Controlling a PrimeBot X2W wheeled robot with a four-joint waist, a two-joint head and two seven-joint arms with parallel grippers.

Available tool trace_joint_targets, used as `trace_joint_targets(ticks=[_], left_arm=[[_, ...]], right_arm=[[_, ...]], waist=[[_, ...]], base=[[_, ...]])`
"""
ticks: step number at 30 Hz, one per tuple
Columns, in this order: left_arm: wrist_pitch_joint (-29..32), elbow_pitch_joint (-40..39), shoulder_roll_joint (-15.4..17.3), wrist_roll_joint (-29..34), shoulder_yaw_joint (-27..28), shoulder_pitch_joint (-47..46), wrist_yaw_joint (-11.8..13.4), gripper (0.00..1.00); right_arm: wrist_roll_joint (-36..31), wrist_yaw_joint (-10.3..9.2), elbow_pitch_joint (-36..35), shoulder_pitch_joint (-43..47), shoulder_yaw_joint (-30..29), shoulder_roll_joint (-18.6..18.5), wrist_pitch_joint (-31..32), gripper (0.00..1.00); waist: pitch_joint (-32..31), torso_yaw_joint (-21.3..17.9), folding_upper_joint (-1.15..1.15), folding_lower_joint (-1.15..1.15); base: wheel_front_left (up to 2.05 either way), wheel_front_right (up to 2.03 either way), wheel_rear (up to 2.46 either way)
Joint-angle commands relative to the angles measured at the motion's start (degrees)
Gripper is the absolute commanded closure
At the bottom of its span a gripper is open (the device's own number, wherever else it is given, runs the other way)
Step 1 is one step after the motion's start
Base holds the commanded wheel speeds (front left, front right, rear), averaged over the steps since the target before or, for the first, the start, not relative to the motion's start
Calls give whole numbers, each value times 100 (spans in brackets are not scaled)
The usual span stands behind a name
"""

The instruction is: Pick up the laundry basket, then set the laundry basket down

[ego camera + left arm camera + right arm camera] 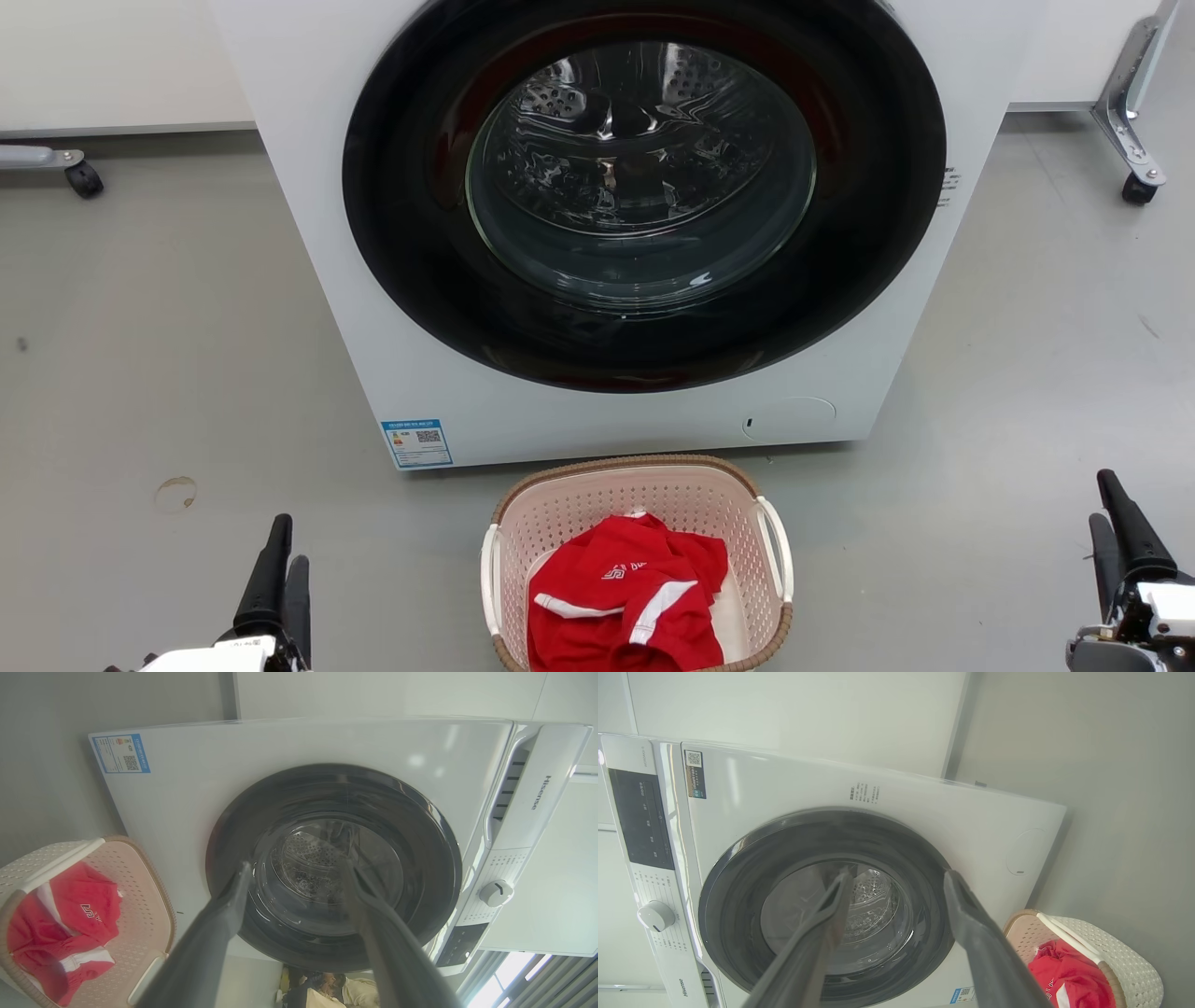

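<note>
- Laundry basket: stands on the floor, just in front of the washing machine; a red garment lies inside.
- Left end effector: jaws spread, empty, well apart from the basket's left side.
- Right end effector: jaws spread, empty, well apart on the right.
</note>
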Motion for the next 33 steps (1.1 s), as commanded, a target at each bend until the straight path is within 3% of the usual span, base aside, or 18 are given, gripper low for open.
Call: trace_joint_targets(ticks=[1, 20, 33], left_arm=[[-47, -239, 60, 72, -12, -76, 42, 0], [-351, -538, 245, 1277, -311, 7, 439, 0], [-509, -678, 553, 2387, -716, -17, 906, 0]], right_arm=[[-91, 8, -213, -216, 34, -161, -62, 0], [-1270, 13, -210, -276, 232, -233, -381, 0], [-2718, 16, -295, -321, 294, -234, -506, 0]], waist=[[-1, -1, 0, -1], [-7, -10, 0, -1], [-9, -14, 0, -1]], base=[[0, 0, 0], [0, 0, 0], [0, 0, 0]])
